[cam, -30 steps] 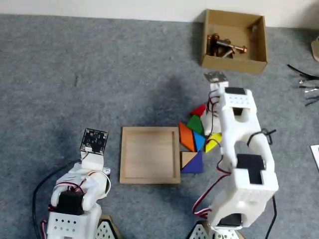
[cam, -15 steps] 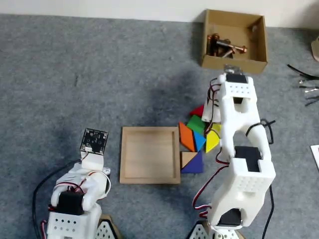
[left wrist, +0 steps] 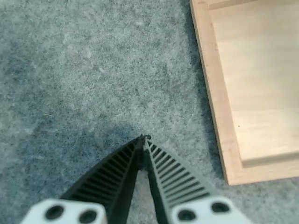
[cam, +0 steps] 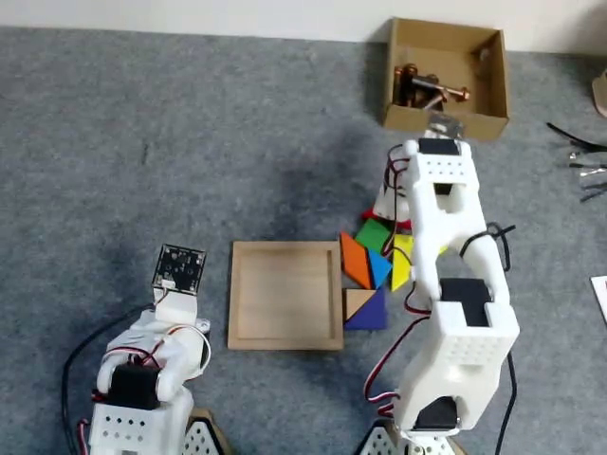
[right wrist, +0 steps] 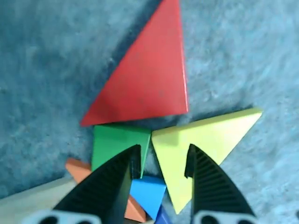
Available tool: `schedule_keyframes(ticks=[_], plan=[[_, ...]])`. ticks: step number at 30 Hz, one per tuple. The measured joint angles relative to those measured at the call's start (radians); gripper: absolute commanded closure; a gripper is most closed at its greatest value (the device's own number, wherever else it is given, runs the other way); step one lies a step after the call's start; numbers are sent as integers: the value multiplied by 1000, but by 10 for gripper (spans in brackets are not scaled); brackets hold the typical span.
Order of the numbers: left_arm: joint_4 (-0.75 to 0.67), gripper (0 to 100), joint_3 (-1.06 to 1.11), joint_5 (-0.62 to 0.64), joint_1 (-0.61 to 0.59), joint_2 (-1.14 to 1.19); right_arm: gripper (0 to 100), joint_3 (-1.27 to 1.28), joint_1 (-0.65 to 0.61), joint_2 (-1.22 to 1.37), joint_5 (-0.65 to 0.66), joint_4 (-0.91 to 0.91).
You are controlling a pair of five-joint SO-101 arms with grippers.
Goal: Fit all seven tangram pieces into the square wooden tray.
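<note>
The square wooden tray (cam: 285, 294) lies with nothing in it; its rim (left wrist: 212, 70) shows in the left wrist view. Just right of it is a cluster of pieces: orange (cam: 354, 259), green (cam: 372, 233), blue (cam: 379, 268), yellow (cam: 402, 263), tan (cam: 358, 301) and dark blue (cam: 372, 311). My right gripper (right wrist: 161, 161) hangs open above the seam between the green piece (right wrist: 119, 147) and the yellow triangle (right wrist: 201, 144), with the red triangle (right wrist: 145, 88) just beyond. My left gripper (left wrist: 144, 138) is shut with nothing in it, over carpet left of the tray.
A cardboard box (cam: 446, 76) holding copper-coloured parts stands at the back right, just beyond the right arm. Black cables (cam: 579, 152) lie at the right edge. Grey carpet covers the whole surface, open at the left and back.
The right arm has stretched farther back over the piece cluster, toward the cardboard box, now covering most of the red triangle. The left arm has not moved.
</note>
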Motion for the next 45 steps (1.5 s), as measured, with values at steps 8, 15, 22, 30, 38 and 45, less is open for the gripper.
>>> schedule_keyframes(ticks=[8, 15, 22, 30, 38, 45], plan=[[0, 995, 0, 0, 0, 0, 635, -51, -26, 144, -32, -5], [0, 995, 0, 0, 0, 0, 636, -58, -25, 184, -32, 9], [0, 995, 0, 0, 0, 0, 637, -58, -20, 186, 106, 72], [0, 995, 0, 0, 0, 0, 638, -58, -18, 187, 233, 129], [0, 995, 0, 0, 0, 0, 638, -44, 0, 206, 370, 180], [0, 995, 0, 0, 0, 2, 638, -46, 58, 207, 440, 181]])
